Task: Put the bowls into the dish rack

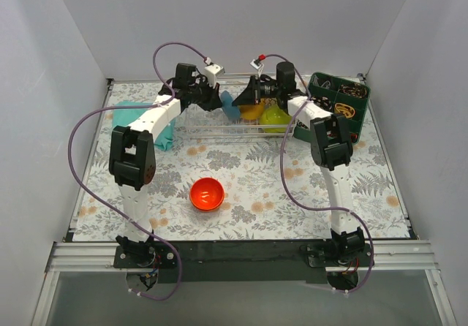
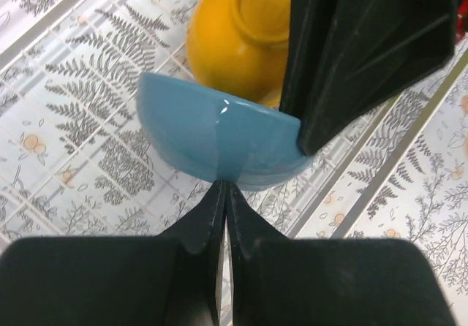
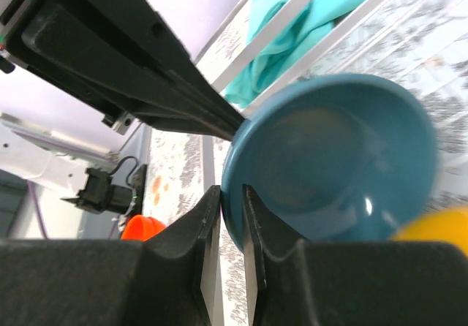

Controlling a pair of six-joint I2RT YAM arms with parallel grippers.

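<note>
A blue bowl (image 1: 229,107) hangs on edge over the white wire dish rack (image 1: 212,130), between both grippers. My left gripper (image 2: 224,183) is shut on the rim of the blue bowl (image 2: 219,139). My right gripper (image 3: 230,194) straddles the rim of the blue bowl (image 3: 329,158) close beside my left gripper, its jaws a little apart. An orange-yellow bowl (image 1: 252,110) and a lime-green bowl (image 1: 276,118) lie in the rack just to the right. A red-orange bowl (image 1: 207,194) sits upright on the patterned mat, near the front middle.
A dark green compartment tray (image 1: 340,99) of small items stands at the back right, beside the rack. A teal cloth (image 1: 139,114) lies at the back left. White walls close in the table on three sides.
</note>
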